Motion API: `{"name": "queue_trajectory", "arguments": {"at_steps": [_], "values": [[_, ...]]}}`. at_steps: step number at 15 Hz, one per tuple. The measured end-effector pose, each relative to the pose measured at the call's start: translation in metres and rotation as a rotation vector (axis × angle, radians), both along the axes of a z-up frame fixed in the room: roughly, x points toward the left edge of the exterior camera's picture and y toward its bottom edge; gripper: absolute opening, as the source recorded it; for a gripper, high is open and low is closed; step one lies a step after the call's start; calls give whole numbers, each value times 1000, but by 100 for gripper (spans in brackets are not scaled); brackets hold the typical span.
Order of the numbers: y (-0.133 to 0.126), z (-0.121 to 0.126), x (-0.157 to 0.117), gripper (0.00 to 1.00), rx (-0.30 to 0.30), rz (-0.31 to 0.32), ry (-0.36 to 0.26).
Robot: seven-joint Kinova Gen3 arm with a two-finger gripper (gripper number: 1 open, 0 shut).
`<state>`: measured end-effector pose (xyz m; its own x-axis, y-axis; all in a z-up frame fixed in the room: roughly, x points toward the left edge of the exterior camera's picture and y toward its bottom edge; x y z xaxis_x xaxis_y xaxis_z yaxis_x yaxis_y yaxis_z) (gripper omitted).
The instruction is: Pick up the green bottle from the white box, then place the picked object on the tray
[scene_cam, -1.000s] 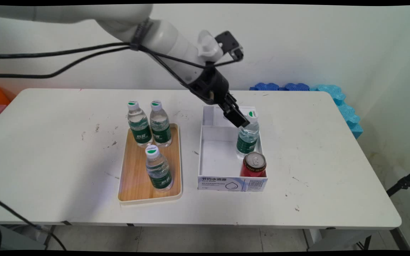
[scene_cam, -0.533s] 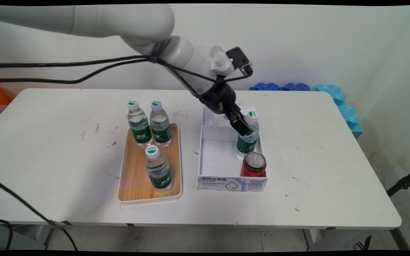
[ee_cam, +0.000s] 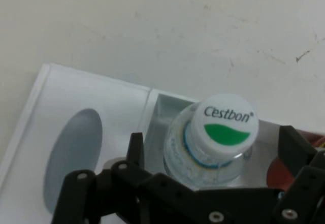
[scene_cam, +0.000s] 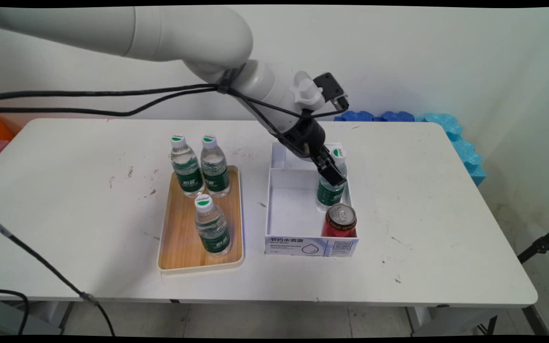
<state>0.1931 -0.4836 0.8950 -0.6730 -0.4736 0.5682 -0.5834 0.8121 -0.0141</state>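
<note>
Hand view alone shows jaws (ee_cam: 213,155) parted — straddling bottle (ee_cam: 216,142).

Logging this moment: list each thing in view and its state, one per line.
Gripper: open, fingers either side of the box bottle.
Box bottle: upright, capped.
Can: upright in box, unopened.
Box: open-topped.
Tray bottles: three, upright, capped.
Tray: flat on table.

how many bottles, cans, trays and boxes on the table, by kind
clear plastic water bottles with white caps: 4
red drink can: 1
wooden tray: 1
white cardboard box: 1
total: 7
</note>
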Motion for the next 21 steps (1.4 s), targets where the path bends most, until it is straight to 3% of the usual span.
{"name": "queue_trajectory", "arguments": {"at_steps": [6,7,12,15,21], "values": [[-6,-14,-7,100,8,-5,4],[-7,-16,-7,0,9,-3,3],[-8,-20,-5,0,5,-4,14],[-5,-10,3,0,-6,-10,37],[24,58,53,0,-28,-40,117]]}}
